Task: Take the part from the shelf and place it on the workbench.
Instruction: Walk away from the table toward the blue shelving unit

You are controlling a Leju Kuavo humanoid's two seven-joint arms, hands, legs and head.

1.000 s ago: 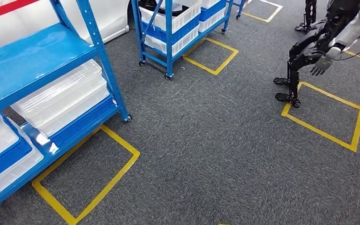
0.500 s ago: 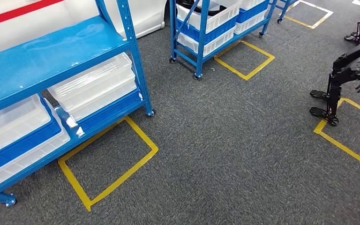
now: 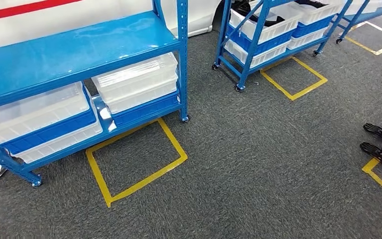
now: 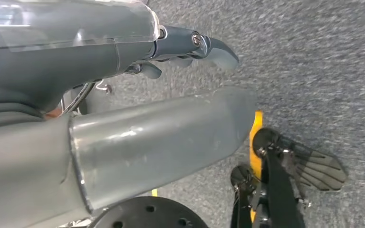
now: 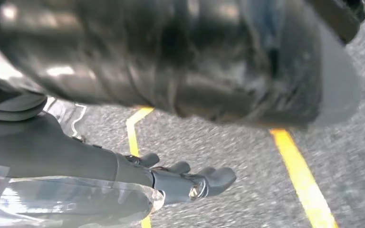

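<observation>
Left robot hand (image 4: 190, 47) and right robot hand (image 5: 180, 180) hang empty over grey carpet, fingers loosely apart, well apart from the blue metal shelf (image 3: 79, 50) holding clear plastic bins (image 3: 134, 82).

shelf (image 3: 79, 50): bright blue | bins (image 3: 137, 84): clear white over blue | floor (image 3: 258, 164): speckled dark grey carpet | floor tape (image 3: 171, 164): yellow squares | vehicle stripe (image 3: 25, 9): red on white | left robot hand (image 4: 190, 47): grey
</observation>
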